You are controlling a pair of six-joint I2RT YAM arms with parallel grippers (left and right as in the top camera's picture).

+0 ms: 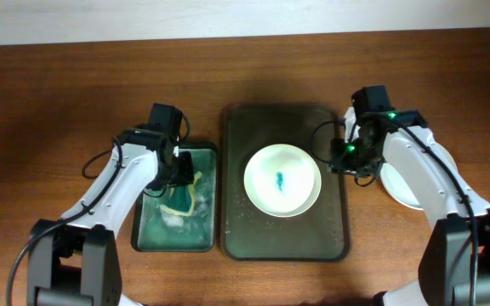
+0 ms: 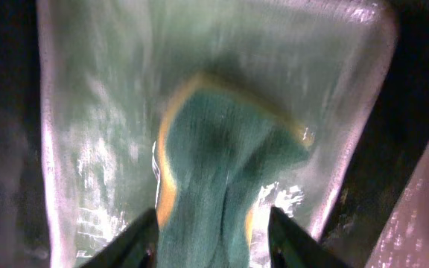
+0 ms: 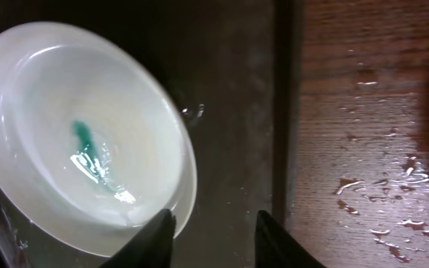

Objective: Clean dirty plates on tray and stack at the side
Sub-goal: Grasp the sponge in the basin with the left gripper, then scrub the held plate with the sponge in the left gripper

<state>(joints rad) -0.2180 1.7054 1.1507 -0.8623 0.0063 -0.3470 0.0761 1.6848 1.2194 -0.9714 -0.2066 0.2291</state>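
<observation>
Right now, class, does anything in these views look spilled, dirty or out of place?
The white plate on the tray has a teal smear in its middle, so it is dirty. Water droplets lie spilled on the wooden table beside the tray's edge.

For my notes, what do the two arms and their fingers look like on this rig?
Left arm and right arm match: white, rounded links joined by black joints, with a black box at each wrist. Thin black cables loop beside them. Green lights glow on the right wrist. The fingers are dark and tapered.
</observation>
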